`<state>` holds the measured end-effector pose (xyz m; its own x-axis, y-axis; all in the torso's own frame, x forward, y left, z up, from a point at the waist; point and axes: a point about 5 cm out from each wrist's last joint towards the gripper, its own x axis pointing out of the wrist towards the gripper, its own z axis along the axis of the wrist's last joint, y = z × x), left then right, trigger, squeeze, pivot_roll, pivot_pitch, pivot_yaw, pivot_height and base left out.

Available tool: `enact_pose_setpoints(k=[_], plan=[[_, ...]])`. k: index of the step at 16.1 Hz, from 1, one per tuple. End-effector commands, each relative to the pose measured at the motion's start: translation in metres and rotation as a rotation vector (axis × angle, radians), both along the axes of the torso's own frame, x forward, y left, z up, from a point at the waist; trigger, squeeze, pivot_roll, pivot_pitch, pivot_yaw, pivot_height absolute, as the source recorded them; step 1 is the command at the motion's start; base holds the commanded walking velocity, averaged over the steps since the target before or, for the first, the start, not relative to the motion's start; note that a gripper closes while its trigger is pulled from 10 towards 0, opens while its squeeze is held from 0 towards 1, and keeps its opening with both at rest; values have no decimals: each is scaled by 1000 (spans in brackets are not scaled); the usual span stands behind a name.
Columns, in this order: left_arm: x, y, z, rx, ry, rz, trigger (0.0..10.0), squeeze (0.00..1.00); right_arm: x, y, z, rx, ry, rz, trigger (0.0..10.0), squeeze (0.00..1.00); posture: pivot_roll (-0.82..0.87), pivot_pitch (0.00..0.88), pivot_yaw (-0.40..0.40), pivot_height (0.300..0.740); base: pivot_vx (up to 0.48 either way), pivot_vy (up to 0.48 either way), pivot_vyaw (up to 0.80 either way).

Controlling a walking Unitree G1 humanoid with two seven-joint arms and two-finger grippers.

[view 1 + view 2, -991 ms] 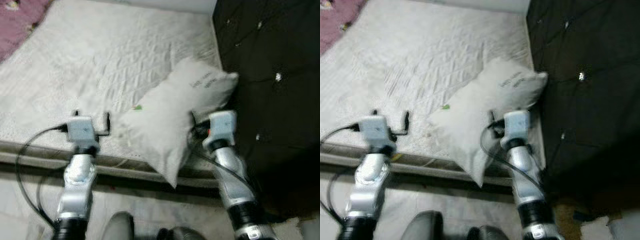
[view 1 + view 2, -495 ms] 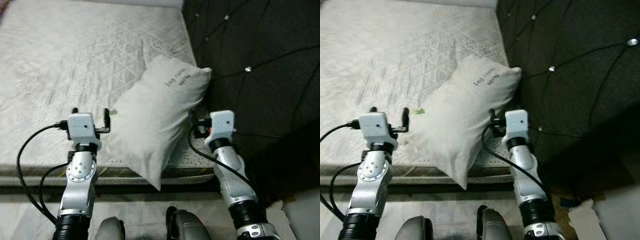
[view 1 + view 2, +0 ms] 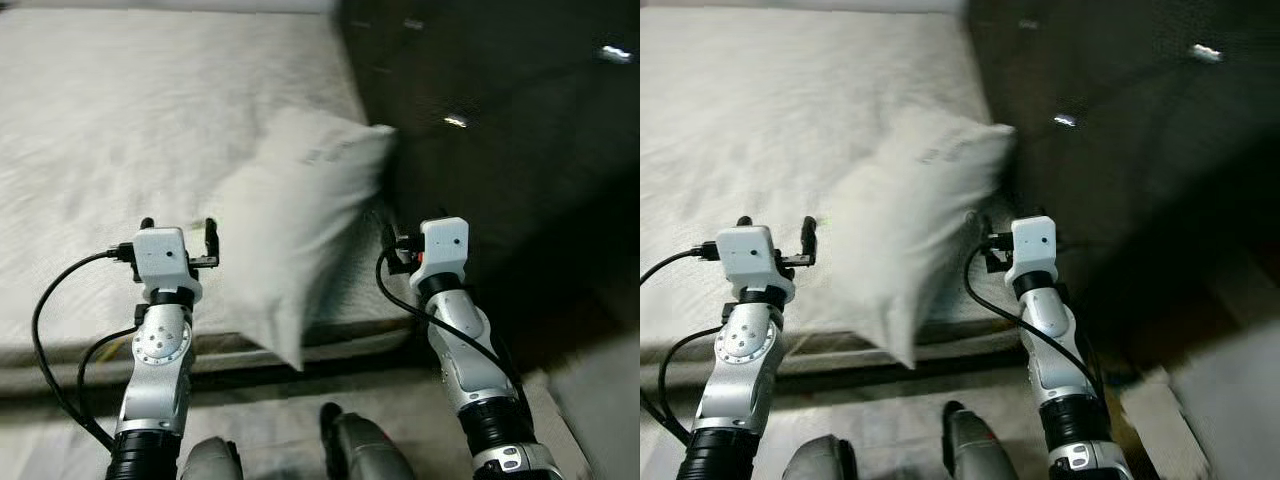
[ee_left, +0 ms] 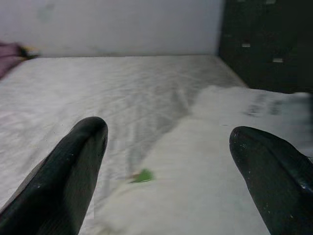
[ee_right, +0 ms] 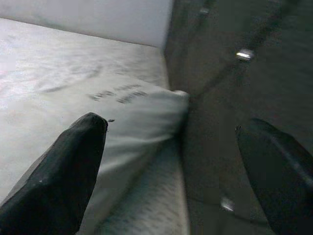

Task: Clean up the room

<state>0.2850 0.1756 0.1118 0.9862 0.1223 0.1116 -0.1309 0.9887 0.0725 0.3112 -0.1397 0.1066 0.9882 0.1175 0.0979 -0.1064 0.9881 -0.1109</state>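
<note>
Facing a bed (image 3: 120,110) with a white quilted mattress cover, dark tufted headboard (image 3: 500,110) on the right, head views blurred. White pillow (image 3: 290,215) with dark print near its top lying on the mattress corner next to the headboard, upper end touching or nearly touching it, lower corner hanging over the bed edge toward the floor (image 3: 270,420). Small green mark (image 4: 143,175) on the pillow's left edge.

Left gripper (image 3: 178,228) raised over the near bed edge, just left of the pillow, fingers spread wide, nothing between them; pillow and green mark visible through the gap in the left wrist view. Right gripper (image 5: 176,161) raised at the right side of the pillow, near the gap between pillow and headboard; fingers (image 5: 63,171) spread wide and empty, pillow end with print and headboard ahead of them in the right wrist view. Neither gripper touching the pillow as far as visible.

Pale wall (image 4: 122,24) beyond the far end of the bed; bit of pink fabric (image 4: 12,51) at the far left mattress corner
</note>
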Motion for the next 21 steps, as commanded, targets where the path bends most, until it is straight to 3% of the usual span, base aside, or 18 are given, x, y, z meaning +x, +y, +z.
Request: enact_pose_setpoints(k=[1,13,18,21], plan=[[-2,0,-4,4,22,-4,10000,0,-1,-2,-3,6,11,-5,10000,0,29,160,-70,740,0,0,0],[-7,8,-2,-21,25,55,10000,0,-5,11,3,6,-5,119,10000,0,33,206,-71,740,0,0,0],[-7,9,-1,-23,32,52,10000,0,-6,14,4,0,-7,131,10000,0,32,214,-71,740,0,0,711],[-6,5,1,-26,18,15,10000,0,-6,12,4,3,-4,127,10000,0,30,217,-70,740,0,0,0]])
